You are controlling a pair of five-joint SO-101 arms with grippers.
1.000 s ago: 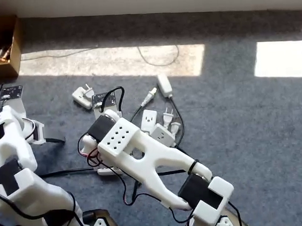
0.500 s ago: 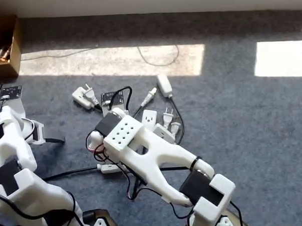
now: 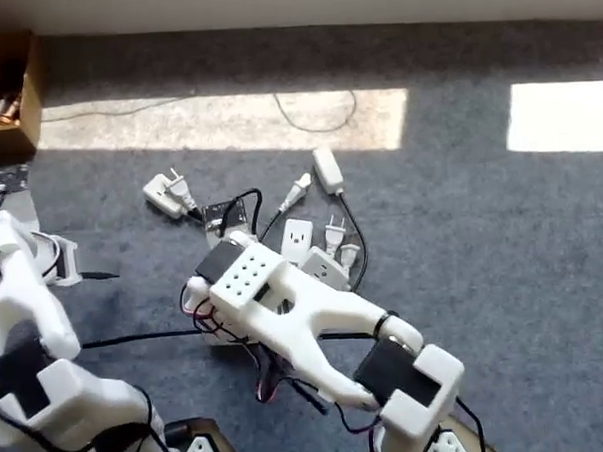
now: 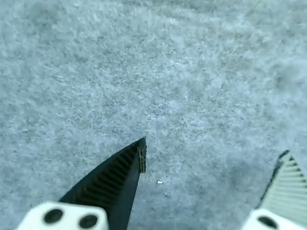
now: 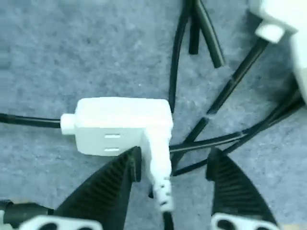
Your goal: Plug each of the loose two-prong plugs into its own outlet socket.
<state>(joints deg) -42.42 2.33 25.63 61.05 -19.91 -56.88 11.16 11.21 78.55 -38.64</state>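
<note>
A white socket block (image 5: 120,122) with two slots on its side lies on the grey carpet, a black cord leaving one end. A white plug (image 5: 159,153) rests against its other end; I cannot tell whether it is plugged in. My right gripper (image 5: 175,165) is open, with that plug between its black fingers (image 5: 112,187). In the high view the right arm (image 3: 295,306) covers this spot. Further back lie a loose two-prong plug (image 3: 167,192), a socket (image 3: 298,236) and another plug (image 3: 334,228). My left gripper (image 4: 211,163) is open over bare carpet.
Black cords (image 5: 225,86) cross the carpet around the socket block. A white adapter (image 3: 328,168) and a connector (image 3: 297,194) lie behind the pile. A wooden box (image 3: 5,94) stands at the far left. The left arm (image 3: 25,308) is at the left edge.
The right arm's wrist has shifted slightly to the right and nearer, settling over the socket block and cords. The left arm's wrist has moved only very slightly toward the left edge.
</note>
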